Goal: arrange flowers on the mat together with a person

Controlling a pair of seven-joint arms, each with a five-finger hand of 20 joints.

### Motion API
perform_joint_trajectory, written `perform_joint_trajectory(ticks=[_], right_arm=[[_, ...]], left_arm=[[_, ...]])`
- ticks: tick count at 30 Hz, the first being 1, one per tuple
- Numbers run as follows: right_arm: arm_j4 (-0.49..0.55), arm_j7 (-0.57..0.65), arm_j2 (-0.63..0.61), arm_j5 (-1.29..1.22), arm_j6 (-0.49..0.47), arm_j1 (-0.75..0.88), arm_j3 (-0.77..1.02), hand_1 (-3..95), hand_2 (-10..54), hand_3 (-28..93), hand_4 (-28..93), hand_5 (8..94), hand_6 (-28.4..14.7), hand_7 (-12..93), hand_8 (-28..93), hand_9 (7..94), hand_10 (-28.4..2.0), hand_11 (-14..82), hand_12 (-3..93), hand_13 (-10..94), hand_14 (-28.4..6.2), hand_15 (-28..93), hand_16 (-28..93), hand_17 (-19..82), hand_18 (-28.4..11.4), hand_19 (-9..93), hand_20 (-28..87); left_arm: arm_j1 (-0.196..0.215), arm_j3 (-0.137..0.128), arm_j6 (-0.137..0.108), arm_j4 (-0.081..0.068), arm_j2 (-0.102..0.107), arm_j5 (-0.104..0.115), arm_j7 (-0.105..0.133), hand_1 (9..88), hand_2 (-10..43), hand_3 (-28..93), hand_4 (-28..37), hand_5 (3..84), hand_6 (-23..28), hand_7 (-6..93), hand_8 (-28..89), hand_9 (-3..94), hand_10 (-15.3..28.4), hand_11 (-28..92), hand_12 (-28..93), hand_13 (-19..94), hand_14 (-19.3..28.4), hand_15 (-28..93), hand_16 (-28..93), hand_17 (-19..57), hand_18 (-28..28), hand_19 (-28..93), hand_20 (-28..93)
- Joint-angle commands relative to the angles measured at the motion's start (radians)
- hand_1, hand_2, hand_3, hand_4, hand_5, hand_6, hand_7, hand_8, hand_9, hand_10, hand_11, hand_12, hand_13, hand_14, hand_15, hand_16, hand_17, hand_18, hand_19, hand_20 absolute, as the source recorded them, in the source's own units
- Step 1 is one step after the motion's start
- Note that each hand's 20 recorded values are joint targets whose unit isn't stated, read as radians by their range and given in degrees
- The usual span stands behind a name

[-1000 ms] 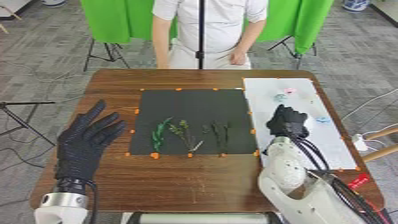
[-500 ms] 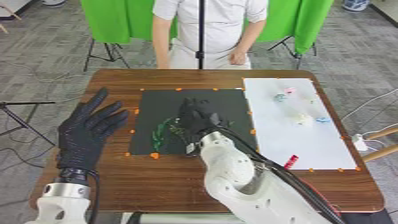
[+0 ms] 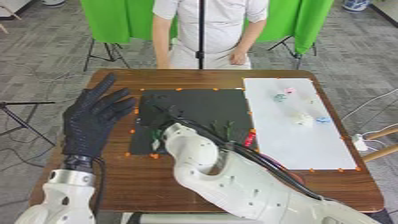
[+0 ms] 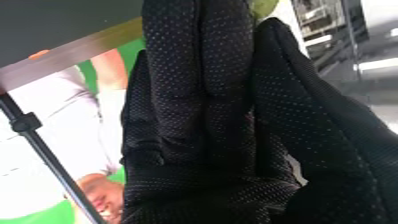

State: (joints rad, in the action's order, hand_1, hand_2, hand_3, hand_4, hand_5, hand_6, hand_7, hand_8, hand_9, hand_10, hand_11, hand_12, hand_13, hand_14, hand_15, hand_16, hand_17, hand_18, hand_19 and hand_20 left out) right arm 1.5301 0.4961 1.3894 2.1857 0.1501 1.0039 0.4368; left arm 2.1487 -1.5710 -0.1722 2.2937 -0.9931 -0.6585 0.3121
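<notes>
Left of centre in the frame, my right robot hand (image 3: 159, 117) hangs over the black mat (image 3: 200, 100), thumb and fingers pinching what looks like a yellow-green flower (image 4: 264, 7), likely to top a stem; loose blossoms (image 3: 304, 119) lie at right on the white sheet (image 3: 306, 150), kept ready for use; my left robot hand (image 3: 87, 122), released and empty, hovers clear by the counter's (image 3: 133, 185) left edge.
</notes>
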Motion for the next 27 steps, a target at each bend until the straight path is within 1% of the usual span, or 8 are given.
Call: perform_joint_trajectory(ticks=[1,4,9,11,13,16,19,27], right_arm=[[-0.032,0.014,0.032,0.019,-0.117,-0.016,0.024,55.0,-9.5,69,-28,83.1,4.4,15,-2,93.4,-6.7,14.7,29.2,81,-4.3,35,30,20,-14.5,64,6],[-0.028,0.009,0.029,0.031,-0.131,-0.002,0.029,53.0,-9.5,68,-28,80.5,4.2,13,-4,91.8,-7.5,16.4,27.6,80,-5.3,38,27,19,-14.7,63,7],[-0.011,-0.004,0.038,0.04,-0.228,0.025,0.055,49.2,-9.5,71,-28,75.2,3.8,13,-5,89.2,-8.3,18.1,26.2,77,-6.3,40,23,18,-14.8,62,8],[-0.009,-0.013,0.039,0.055,-0.228,0.029,0.057,46.3,-9.5,74,-28,71.1,3.7,14,-9,86.7,-9.1,21.2,23.4,75,-7.2,43,18,17,-15.0,61,9],[-0.007,-0.017,0.041,0.06,-0.235,0.03,0.058,44.0,-9.5,76,-28,68.9,3.9,14,-12,85.2,-9.4,23.6,21.1,74,-7.5,44,17,16,-15.1,61,10],[-0.001,-0.027,0.039,0.053,-0.256,0.027,0.065,41.2,-9.5,78,-28,66.7,3.6,14,-14,83.2,-9.9,27.0,18.1,73,-7.9,44,16,16,-15.1,60,10],[-0.001,-0.025,0.035,0.07,-0.256,0.023,0.056,39.5,-9.5,78,-28,65.4,3.3,14,-14,82.0,-10.3,27.9,17.1,71,-8.2,44,16,15,-15.2,60,10],[0.02,-0.018,0.036,0.057,-0.247,0.033,0.064,38.6,-9.5,79,-28,64.5,3.1,14,-14,81.0,-10.6,28.3,16.3,71,-8.5,44,15,14,-15.3,60,11]], left_arm=[[-0.016,0.011,0.006,-0.007,0.016,0.005,0.006,18.9,12.8,74,-28.3,34.6,10.4,6.8,-8,38.2,23.0,24,10,33,28.4,47,-11,4.9,28.4,89,-28],[-0.008,0.009,0.001,-0.004,0.015,0.007,0.012,18.9,12.8,74,-28.3,34.7,10.5,6.7,-8,38.1,23.0,24,10,33,28.4,47,-11,4.9,28.4,89,-28],[0.002,0.0,0.0,-0.002,0.003,0.004,-0.001,19.1,12.8,74,-28.3,34.9,10.7,6.7,-8,38.2,23.1,24,10,33,28.4,47,-11,4.8,28.4,89,-28],[-0.001,0.007,-0.006,-0.004,0.001,0.008,-0.002,19.2,12.7,74,-28.3,35.0,10.7,6.7,-8,38.2,23.1,24,10,33,28.4,47,-11,4.7,28.4,89,-28],[0.0,0.005,0.001,-0.004,-0.003,0.005,-0.014,19.4,12.7,74,-28.3,35.1,10.8,6.7,-8,38.2,23.2,24,10,33,28.4,47,-11,4.6,28.4,88,-28],[-0.001,0.004,0.002,-0.003,0.002,0.004,-0.016,19.4,12.7,74,-28.3,35.1,10.9,6.7,-8,38.2,23.2,24,10,33,28.4,47,-11,4.2,28.4,88,-28],[0.003,0.006,-0.013,-0.001,0.005,0.01,-0.004,19.5,12.8,74,-28.3,35.5,11.1,6.8,-8,38.2,23.2,24,10,32,28.4,47,-11,3.8,28.4,88,-28],[0.022,0.001,-0.019,0.006,-0.002,0.007,-0.012,19.7,12.8,74,-28.3,35.9,11.3,6.7,-8,38.3,23.3,24,10,32,28.4,48,-11,3.6,28.4,88,-28]])
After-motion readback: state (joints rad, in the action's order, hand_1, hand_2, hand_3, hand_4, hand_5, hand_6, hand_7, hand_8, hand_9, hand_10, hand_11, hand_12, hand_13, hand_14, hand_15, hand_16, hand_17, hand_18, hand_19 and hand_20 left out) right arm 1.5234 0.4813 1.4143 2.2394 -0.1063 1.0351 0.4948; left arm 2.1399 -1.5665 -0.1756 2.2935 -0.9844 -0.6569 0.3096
